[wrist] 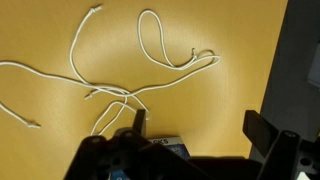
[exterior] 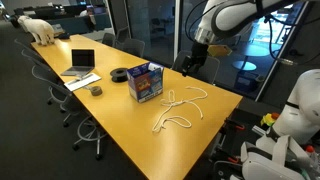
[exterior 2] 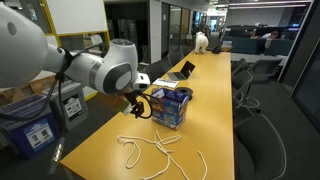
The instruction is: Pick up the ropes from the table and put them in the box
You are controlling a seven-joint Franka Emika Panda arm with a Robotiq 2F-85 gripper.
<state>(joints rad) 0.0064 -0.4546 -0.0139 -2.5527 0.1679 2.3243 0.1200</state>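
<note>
White ropes (exterior: 180, 105) lie tangled on the yellow table (exterior: 120, 110), near its end; they also show in an exterior view (exterior 2: 155, 150) and in the wrist view (wrist: 120, 70). A blue box (exterior: 145, 81) stands upright beside them, also seen in an exterior view (exterior 2: 170, 106); part of it shows at the bottom of the wrist view (wrist: 165, 146). My gripper (wrist: 195, 125) (exterior 2: 140, 103) is open and empty, held in the air above the table's edge (exterior: 192, 62), between the box and the ropes.
A laptop (exterior: 80, 64), a dark tape roll (exterior: 120, 73) and a small roll (exterior: 96, 90) lie farther along the table. Office chairs (exterior: 75, 115) line its sides. A white bear figure (exterior: 40, 30) stands at the far end.
</note>
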